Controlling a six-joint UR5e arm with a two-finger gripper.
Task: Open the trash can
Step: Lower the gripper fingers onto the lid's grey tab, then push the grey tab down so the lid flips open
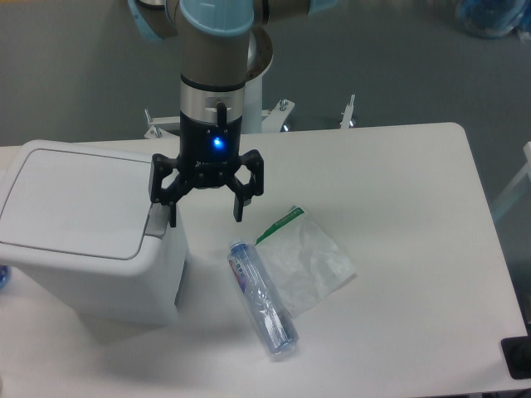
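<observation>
The claw point(206, 214) points down with its two fingers spread wide apart and nothing between them. A blue light shines on its black body. Its left finger point(172, 211) is just above the grey tab point(157, 221) at the right edge of the bin point(83, 232); I cannot tell if they touch. The bin is white, its flat lid is down, and it stands at the left side of the white table point(415, 249). To the right of the claw, lower, a clear bottle point(262, 298) lies on its side, with a blue and red label too small to read. Its side touches a clear plastic bag point(309, 261) with a green strip.
</observation>
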